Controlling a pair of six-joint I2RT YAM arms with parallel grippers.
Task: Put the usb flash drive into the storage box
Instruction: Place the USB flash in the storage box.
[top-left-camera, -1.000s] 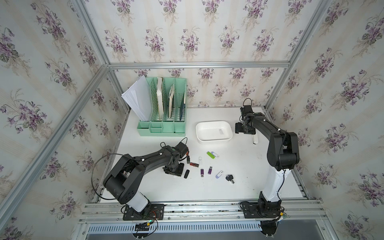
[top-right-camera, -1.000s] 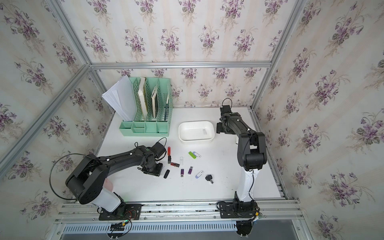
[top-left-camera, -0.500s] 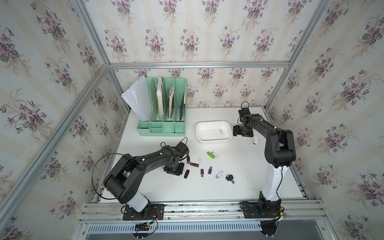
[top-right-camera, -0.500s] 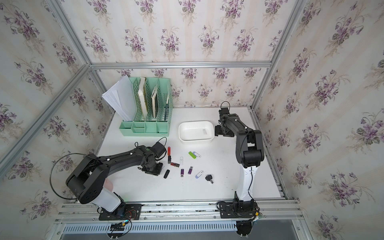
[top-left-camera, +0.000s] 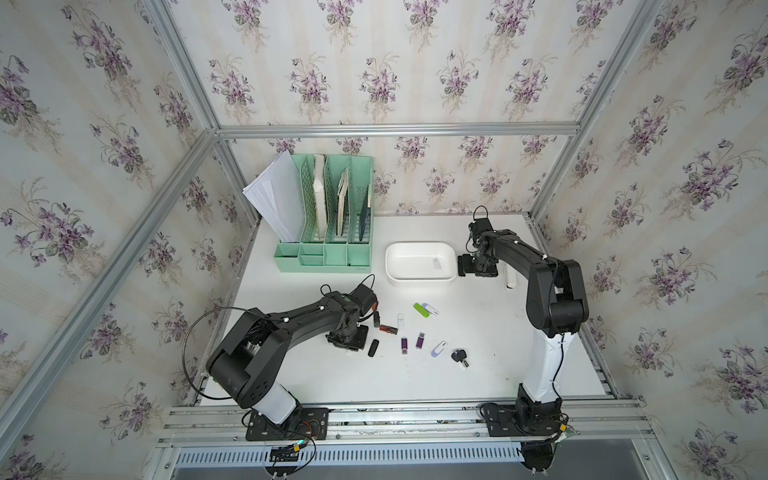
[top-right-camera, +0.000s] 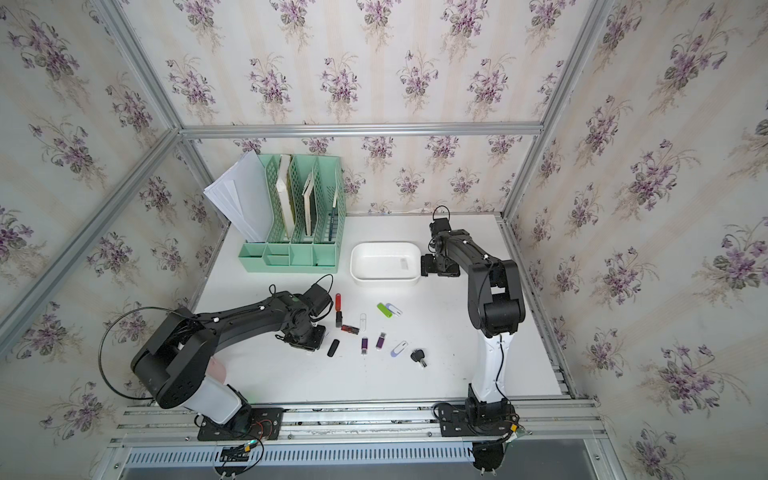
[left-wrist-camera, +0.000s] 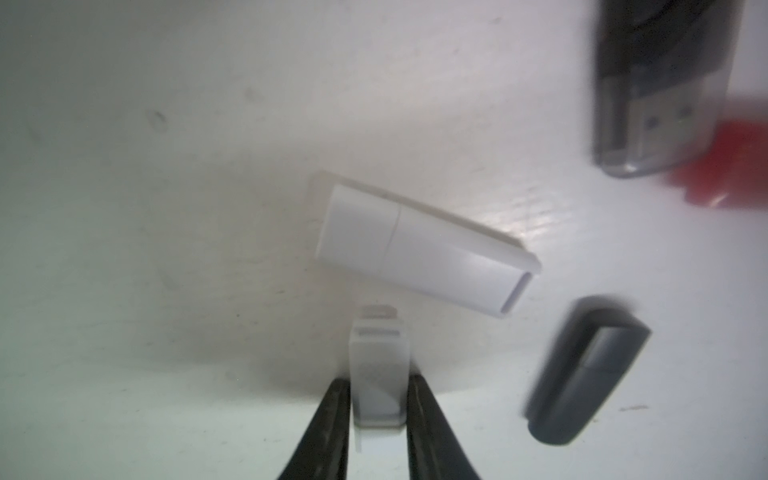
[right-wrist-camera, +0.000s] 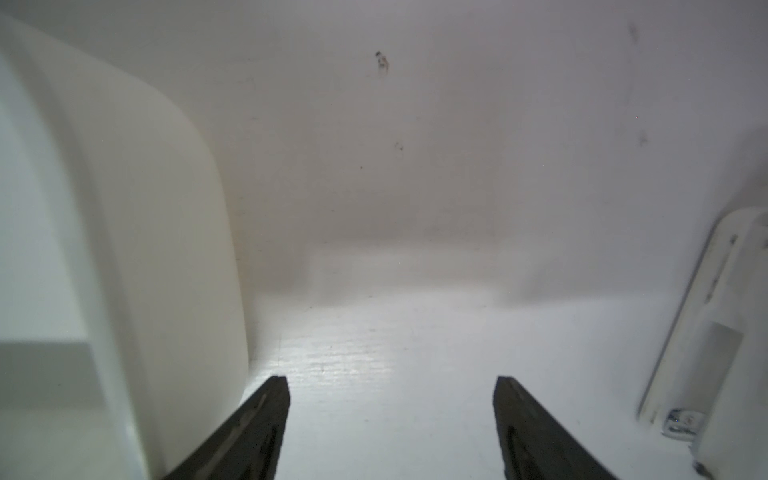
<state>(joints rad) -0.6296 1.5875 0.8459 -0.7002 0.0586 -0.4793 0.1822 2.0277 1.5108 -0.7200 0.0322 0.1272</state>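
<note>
My left gripper is shut on a small translucent white usb flash drive, low at the table, with its black fingers pressed to both sides. In both top views this gripper sits at the left end of a scatter of drives, and the held drive is hidden there. The storage box, a shallow white tub, stands further back. My right gripper stands open and empty just beside the box's right end, seen also in a top view.
Loose on the table lie a white drive, a dark grey one, a green one, two purple ones and a black key. A mint file organizer stands at the back left. A white stick lies right of the right gripper.
The left gripper's jaws have closed onto the small white flash drive. The right gripper has shifted slightly nearer along the box's right end, still open.
</note>
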